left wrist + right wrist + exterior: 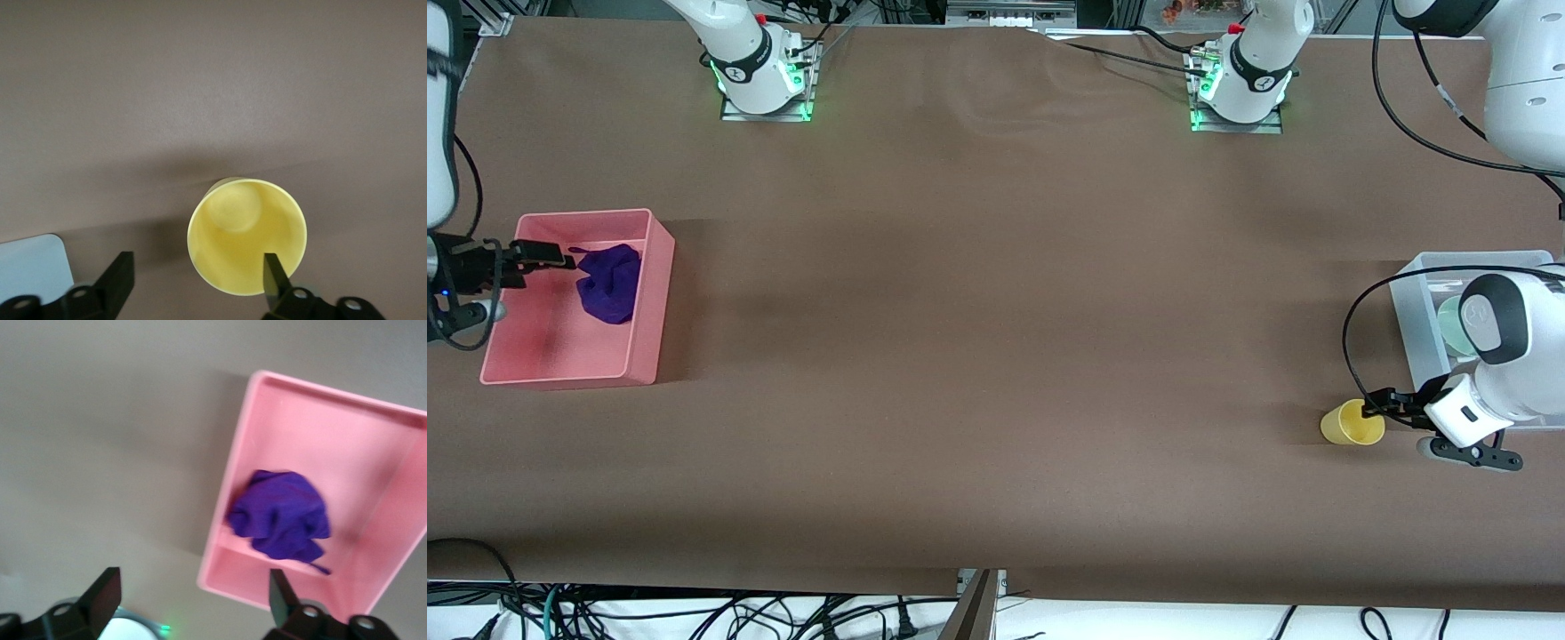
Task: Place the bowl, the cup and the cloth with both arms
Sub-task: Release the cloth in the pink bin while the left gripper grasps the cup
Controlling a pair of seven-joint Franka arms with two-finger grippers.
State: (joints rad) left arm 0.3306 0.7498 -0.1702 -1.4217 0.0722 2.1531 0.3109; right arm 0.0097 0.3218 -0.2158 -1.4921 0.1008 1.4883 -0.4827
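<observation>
The yellow cup (1348,423) stands on the table at the left arm's end, nearer the front camera than a clear bin (1416,313). The mint-green bowl (1451,325) lies in that bin, mostly hidden by the left arm. My left gripper (1375,409) is open at the cup's rim. In the left wrist view the cup (233,230) shows its inside, and one finger (272,275) is over its mouth while the other is outside. The purple cloth (610,283) lies bunched in a pink bin (649,307). My right gripper (560,259) is open and empty over that bin, beside the cloth (281,515).
The pink bin (390,453) sits at the right arm's end of the brown table. A corner of the clear bin (30,267) shows in the left wrist view. The two arm bases (760,76) (1240,89) stand along the table's edge farthest from the front camera.
</observation>
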